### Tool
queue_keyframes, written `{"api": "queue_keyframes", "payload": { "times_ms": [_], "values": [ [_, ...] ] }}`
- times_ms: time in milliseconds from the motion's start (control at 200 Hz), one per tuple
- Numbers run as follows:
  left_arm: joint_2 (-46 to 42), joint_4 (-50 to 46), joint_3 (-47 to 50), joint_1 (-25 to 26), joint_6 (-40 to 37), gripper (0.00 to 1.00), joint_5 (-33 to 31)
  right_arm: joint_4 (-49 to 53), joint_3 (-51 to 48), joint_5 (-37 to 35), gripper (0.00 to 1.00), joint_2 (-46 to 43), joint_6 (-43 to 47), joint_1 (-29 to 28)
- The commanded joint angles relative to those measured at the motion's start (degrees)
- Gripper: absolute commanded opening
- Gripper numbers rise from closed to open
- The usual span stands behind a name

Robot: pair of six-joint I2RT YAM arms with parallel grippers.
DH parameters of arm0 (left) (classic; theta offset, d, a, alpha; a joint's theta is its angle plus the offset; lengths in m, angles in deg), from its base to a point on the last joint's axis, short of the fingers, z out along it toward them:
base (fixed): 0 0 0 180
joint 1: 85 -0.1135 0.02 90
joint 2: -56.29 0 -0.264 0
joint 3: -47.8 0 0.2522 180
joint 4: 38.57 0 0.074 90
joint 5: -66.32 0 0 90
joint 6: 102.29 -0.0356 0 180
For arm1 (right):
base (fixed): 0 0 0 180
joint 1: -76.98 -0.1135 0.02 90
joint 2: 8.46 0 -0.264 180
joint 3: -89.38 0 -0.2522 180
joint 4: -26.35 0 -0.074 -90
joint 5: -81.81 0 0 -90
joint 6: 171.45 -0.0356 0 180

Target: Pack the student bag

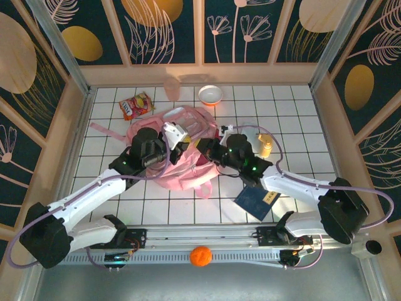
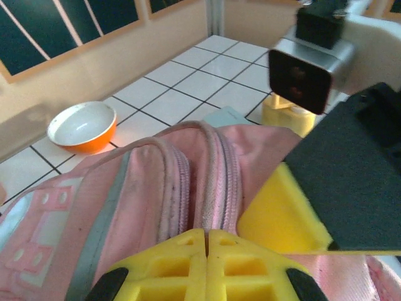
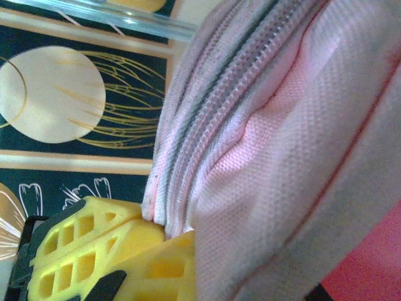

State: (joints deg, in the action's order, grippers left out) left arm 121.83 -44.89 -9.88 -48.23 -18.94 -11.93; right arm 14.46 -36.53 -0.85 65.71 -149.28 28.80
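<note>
Lying mid-table (image 1: 301, 125): pink backpack (image 1: 188, 175). Left fingers (image 2: 182, 257) pressed together, no gap, at backpack top; fabric caught or not, cannot tell. Right fingers (image 3: 94, 244) closed, pinching backpack's zip edge. Orange bowl (image 1: 210, 95) behind backpack, blue book (image 1: 257, 200) nearer, right.

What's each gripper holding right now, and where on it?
Right gripper pinches the pink bag by its zipper edge. Left gripper is shut at the bag's top; whether it grips cannot be told.
</note>
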Motion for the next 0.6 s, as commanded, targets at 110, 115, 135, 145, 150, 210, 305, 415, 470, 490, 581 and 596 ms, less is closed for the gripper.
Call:
{"api": "queue_keyframes", "payload": {
  "times_ms": [110,115,135,145,150,210,305,415,470,490,581,596],
  "values": [
    [-3.93,-0.21,-2.91,-4.87,9.15,0.36,-6.94,-10.39,-0.99,-15.56,0.0,-0.56,-0.51,-4.26],
    [-4.19,-0.62,-2.92,-4.87,9.4,0.37,-7.02,-10.43,-0.93,-15.93,0.0,-0.54,-0.49,-4.36],
    [-4.98,-1.9,-3.01,-4.91,10.65,0.41,-7.32,-10.78,-0.76,-17.02,0.0,-0.4,-0.26,-4.81],
    [-5.4,-2.67,-2.97,-4.86,11.21,0.43,-7.45,-10.97,-0.67,-17.77,0.0,-0.31,-0.14,-4.99],
    [-5.58,-3.08,-2.99,-4.82,11.7,0.44,-7.54,-11.03,-0.6,-18.09,0.0,-0.28,-0.17,-5.03],
    [-8.46,-7.61,-2.93,-4.79,16.69,0.5,-8.47,-12.59,0.02,-20.79,0.0,0.46,0.3,-6.14],
    [-13.79,-15.09,-1.64,-4.81,22.52,0.5,-8.19,-14.18,1.65,-23.59,0.0,2.27,1.7,-7.86],
    [-19.72,-20.4,1.83,-4.51,31.09,0.44,-5.28,-15.53,2.98,-25.03,0.0,4.57,2.88,-9.35],
    [-21.82,-21.77,3.83,-3.77,35.41,0.42,-3.58,-16.73,3.05,-25.33,0.0,5.66,2.84,-9.64],
    [-22.41,-22.04,4.41,-3.3,36.68,0.42,-2.95,-17.45,3.07,-25.31,0.0,6.16,2.73,-9.74],
    [-23.22,-23.72,5.69,-0.84,40.73,0.42,-2.71,-19.13,3.48,-25.94,0.0,7.64,3.18,-10.4],
    [-23.18,-24.17,5.71,-0.57,40.95,0.42,-2.89,-19.23,3.7,-26.18,0.0,7.85,3.25,-10.54]
  ]
}}
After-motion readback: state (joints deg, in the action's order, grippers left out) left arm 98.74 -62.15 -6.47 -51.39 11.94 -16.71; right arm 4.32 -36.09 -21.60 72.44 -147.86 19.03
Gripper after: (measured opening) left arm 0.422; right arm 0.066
